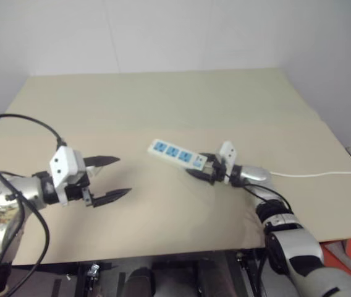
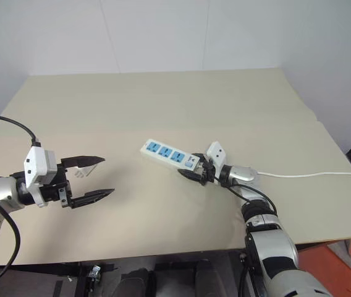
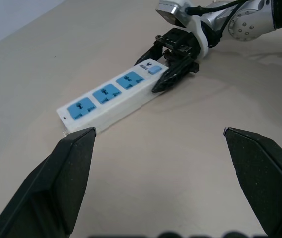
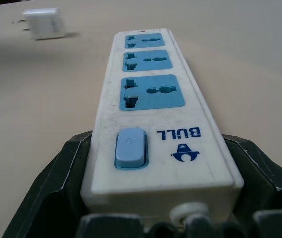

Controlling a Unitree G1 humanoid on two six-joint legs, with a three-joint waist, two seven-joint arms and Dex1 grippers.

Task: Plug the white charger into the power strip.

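- White power strip (image 1: pixel 177 154) lies flat on the beige table (image 1: pixel 163 99), its cord (image 1: pixel 317 174) trailing toward the table's right edge.
- Right gripper (image 1: pixel 201 173) has its black fingers pinching the strip's button end from both sides.
- Left gripper (image 1: pixel 115 178) hovers well apart, fingers spread wide.
- White charger (image 4: pixel 42 23) rests on the table beyond the strip's far end.

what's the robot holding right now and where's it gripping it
The right gripper holds the power strip by its button end, where the cord leaves, fingers on both long sides. The left gripper is open and holds nothing.
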